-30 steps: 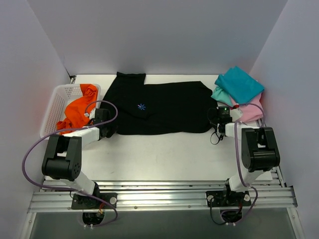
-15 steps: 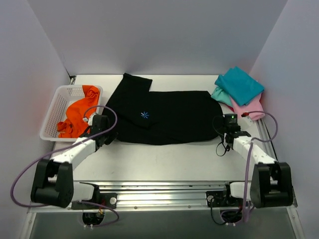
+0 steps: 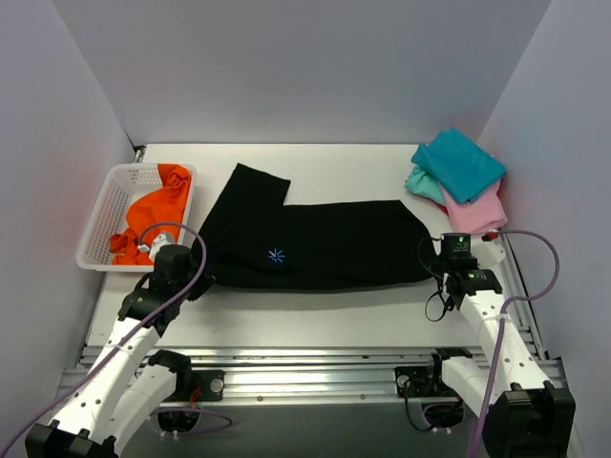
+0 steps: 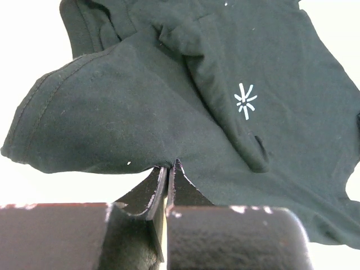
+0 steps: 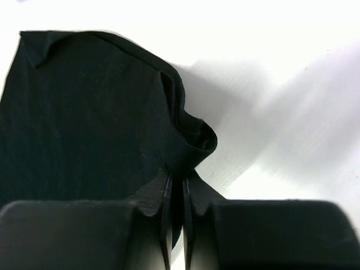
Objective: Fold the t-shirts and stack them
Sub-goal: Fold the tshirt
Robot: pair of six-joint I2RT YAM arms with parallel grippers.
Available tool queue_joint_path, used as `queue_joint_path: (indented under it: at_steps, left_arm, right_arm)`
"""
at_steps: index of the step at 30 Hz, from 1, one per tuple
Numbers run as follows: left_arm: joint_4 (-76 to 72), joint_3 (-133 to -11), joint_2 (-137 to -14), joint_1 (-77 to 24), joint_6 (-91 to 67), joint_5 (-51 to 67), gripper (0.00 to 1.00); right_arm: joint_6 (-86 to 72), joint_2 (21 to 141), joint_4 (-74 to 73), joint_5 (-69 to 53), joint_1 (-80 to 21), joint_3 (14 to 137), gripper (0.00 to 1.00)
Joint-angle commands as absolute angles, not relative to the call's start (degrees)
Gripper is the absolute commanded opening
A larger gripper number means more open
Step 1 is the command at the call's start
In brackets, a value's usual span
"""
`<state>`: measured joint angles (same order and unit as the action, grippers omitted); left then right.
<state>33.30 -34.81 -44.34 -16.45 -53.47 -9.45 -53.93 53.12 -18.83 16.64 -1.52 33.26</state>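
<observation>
A large black t-shirt (image 3: 325, 243) with a small light-blue starburst mark (image 3: 276, 256) lies stretched across the table's middle. My left gripper (image 3: 196, 272) is shut on its left near edge; the left wrist view shows the black t-shirt (image 4: 169, 112) pinched at the left gripper (image 4: 170, 165). My right gripper (image 3: 430, 272) is shut on the right near corner, where bunched black t-shirt cloth (image 5: 191, 140) sits in the right gripper (image 5: 176, 175). Folded teal (image 3: 458, 162) and pink (image 3: 477, 208) t-shirts are stacked at the back right. An orange t-shirt (image 3: 158, 205) lies in the basket.
A white mesh basket (image 3: 100, 215) stands at the left edge of the table. White walls close in the back and both sides. A metal rail (image 3: 305, 367) runs along the near edge by the arm bases.
Both grippers have pulled back toward the near edge, dragging the black t-shirt toward me. It now lies lower on the table and stretched between them.
</observation>
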Motion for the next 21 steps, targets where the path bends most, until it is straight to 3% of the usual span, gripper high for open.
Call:
queue_joint_path:
  at_steps: [1, 3, 4, 7, 9, 12, 16, 21]
  left_arm:
    - [40.43, -33.75, -40.7, -17.48, -53.79, -10.73, 0.02]
    - [40.6, -32.52, -39.56, -19.5, -55.53, -10.02, 0.2]
    - [40.34, -32.08, -39.55, -21.25, -56.24, -9.67, 0.3]
    - [40.6, -32.16, -40.08, -24.15, -57.56, -8.09, 0.58]
    - [43.83, -34.96, -39.99, -25.66, -57.92, -8.7, 0.65]
    - [47.02, -38.92, -37.98, -28.03, -58.27, -10.37, 0.68]
    - [43.17, -41.74, -39.1, -28.12, -55.99, -13.44, 0.9]
    - [29.55, -44.29, -55.87, -27.43, -50.37, -17.13, 0.93]
  right_arm:
    - [-54.23, 50.01, -24.43, 19.95, -0.97, 33.14, 0.09]
    - [-53.88, 48.96, -24.87, 18.9, -0.97, 32.35, 0.28]
    - [-53.88, 48.52, -24.96, 17.94, -0.97, 32.08, 0.63]
    - [-54.4, 46.94, -24.96, 17.49, -0.97, 31.38, 0.91]
    - [-54.49, 45.62, -25.92, 17.84, -1.06, 32.16, 0.93]
    - [-54.4, 43.43, -26.89, 18.28, -1.05, 33.57, 0.94]
    - [-53.18, 42.19, -23.04, 17.32, -1.14, 34.8, 0.93]
    - [-48.0, 47.09, -11.7, 10.29, -1.23, 34.8, 0.93]
